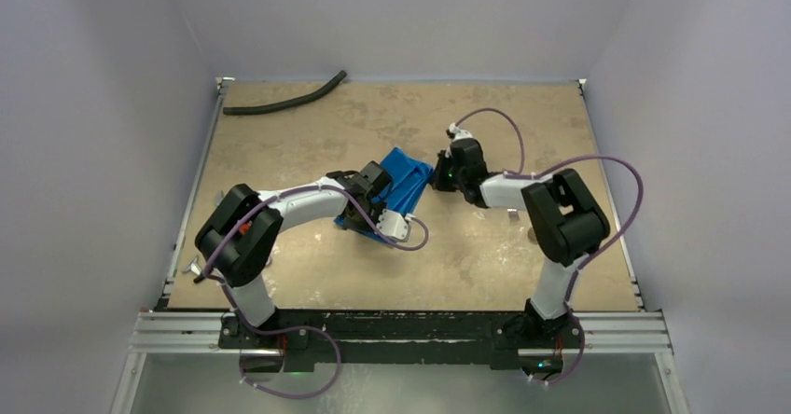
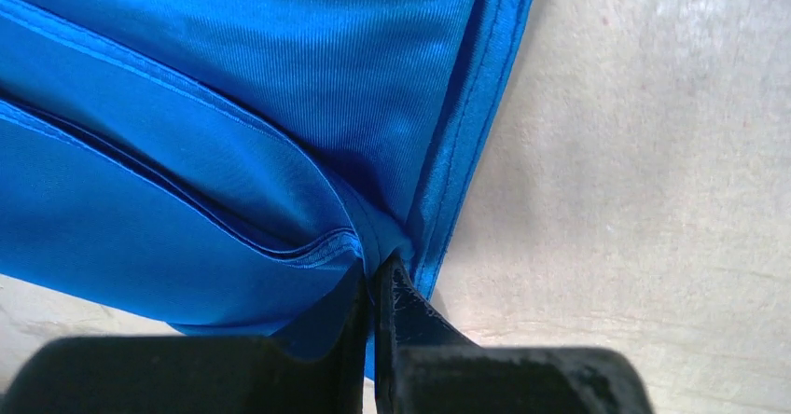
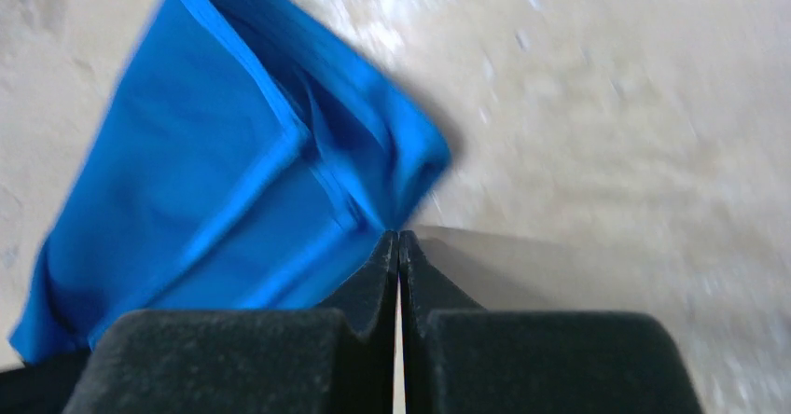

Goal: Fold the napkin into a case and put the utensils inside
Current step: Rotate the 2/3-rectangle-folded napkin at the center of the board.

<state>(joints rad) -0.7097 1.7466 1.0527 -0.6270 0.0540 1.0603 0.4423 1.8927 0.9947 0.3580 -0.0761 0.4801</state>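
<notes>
Napkin (image 1: 406, 186), part-folded, centre of the top view. Left gripper (image 2: 381, 269) clamped on its layered edge; right gripper (image 3: 398, 241) jaws together at a corner, hold uncertain. Step: folding. Next move likely calls for opening the grippers to let go of the pinched layer.

Plain pale grey walls (image 1: 93, 106) box in a scuffed tan bench (image 1: 485, 255), metal rail (image 1: 177, 332) up front, soft even light.

Counting the things on the counter (image 1: 522, 134)
One blue napkin (image 1: 399, 190) is lying near the counter's middle, one black hose (image 1: 284, 98) is lying by its far left corner, and two arms, the left arm (image 1: 280, 211) and the right arm (image 1: 560, 211), are reaching in from the near edge.
</notes>
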